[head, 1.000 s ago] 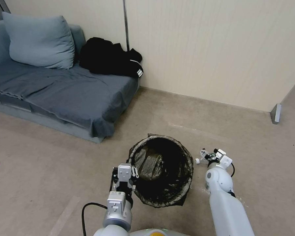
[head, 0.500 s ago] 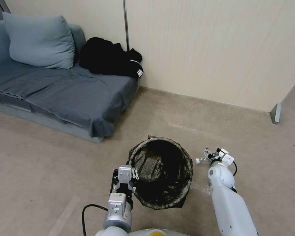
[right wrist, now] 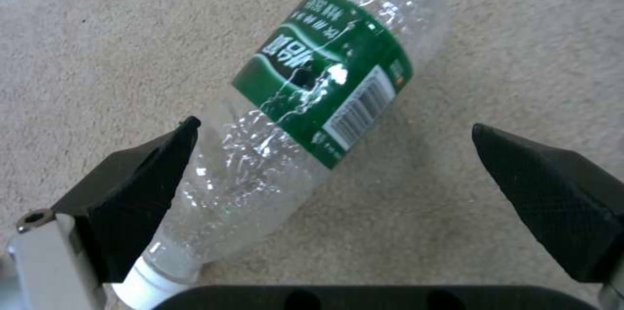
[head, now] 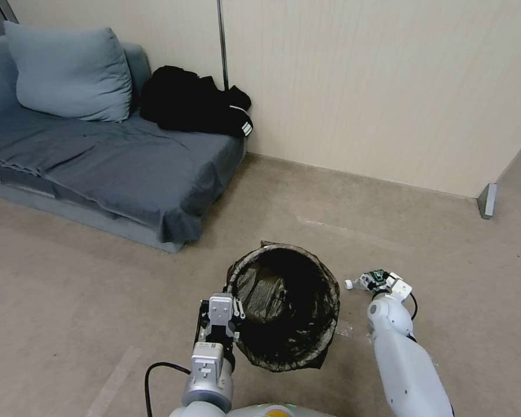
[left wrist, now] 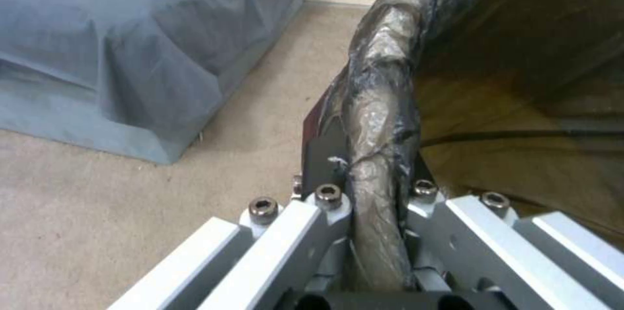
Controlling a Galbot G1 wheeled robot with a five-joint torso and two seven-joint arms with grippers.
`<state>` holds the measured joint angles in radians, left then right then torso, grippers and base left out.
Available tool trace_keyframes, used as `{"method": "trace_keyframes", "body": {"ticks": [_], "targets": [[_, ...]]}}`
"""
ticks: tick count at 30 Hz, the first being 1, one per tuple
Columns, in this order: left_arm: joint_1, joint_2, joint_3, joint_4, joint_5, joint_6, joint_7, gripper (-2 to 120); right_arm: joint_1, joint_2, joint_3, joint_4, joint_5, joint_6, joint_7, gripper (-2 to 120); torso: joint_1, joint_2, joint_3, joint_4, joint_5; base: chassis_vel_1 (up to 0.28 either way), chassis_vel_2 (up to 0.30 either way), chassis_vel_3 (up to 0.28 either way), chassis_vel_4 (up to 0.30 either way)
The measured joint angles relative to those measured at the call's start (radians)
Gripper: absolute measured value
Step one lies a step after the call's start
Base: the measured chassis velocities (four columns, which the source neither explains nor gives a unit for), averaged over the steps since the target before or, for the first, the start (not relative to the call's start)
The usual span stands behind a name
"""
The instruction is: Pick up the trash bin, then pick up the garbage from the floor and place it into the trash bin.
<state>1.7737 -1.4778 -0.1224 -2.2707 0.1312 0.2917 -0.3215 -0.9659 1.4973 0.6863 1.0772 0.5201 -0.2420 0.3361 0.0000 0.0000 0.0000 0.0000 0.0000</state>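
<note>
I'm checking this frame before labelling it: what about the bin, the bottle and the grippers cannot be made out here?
- Trash bin: white body hidden by the liner bag in the head view; bottom too dark to show contents.
- Bottle: cap cut off by the gripper base in the right wrist view.
- Left gripper: fingertips hidden behind the liner fold in the left wrist view.

Cream panelled wall (head: pixel 388 87) runs across the back, meeting beige-grey short-pile carpet (head: pixel 69 301). On the left, a low grey-blue fabric sofa (head: pixel 116 168) with a pale blue cushion (head: pixel 69 72) and a black bundle of clothing (head: pixel 194 101) (white stripes showing).
</note>
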Motion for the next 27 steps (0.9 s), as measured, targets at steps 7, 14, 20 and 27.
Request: {"method": "trace_keyframes", "body": {"ticks": [7,14,20,27], "targets": [[0.002,0.000,0.000,0.004,0.007,-0.002,-0.001,0,0.019,0.010,-0.003,-0.039,0.003,0.009,-0.014,100,0.000,0.000,0.000,0.0000,0.0001,0.000,0.000,0.000,0.000],[0.004,0.000,0.000,0.009,0.011,-0.004,-0.002,0,0.034,0.009,-0.007,-0.072,-0.001,0.019,-0.024,100,0.000,0.000,0.000,0.0000,0.0000,0.000,0.000,0.000,0.000],[0.005,0.000,0.000,0.014,0.015,-0.005,-0.002,0,0.049,0.005,-0.007,-0.096,-0.007,0.029,-0.029,100,0.000,0.000,0.000,0.0000,0.0000,0.000,0.000,0.000,0.000],[0.006,0.000,0.000,0.016,0.015,-0.006,-0.002,0,0.056,-0.001,-0.008,-0.108,-0.011,0.041,-0.033,89,0.000,0.000,0.000,0.0000,0.0000,0.000,0.000,0.000,0.000]]}}
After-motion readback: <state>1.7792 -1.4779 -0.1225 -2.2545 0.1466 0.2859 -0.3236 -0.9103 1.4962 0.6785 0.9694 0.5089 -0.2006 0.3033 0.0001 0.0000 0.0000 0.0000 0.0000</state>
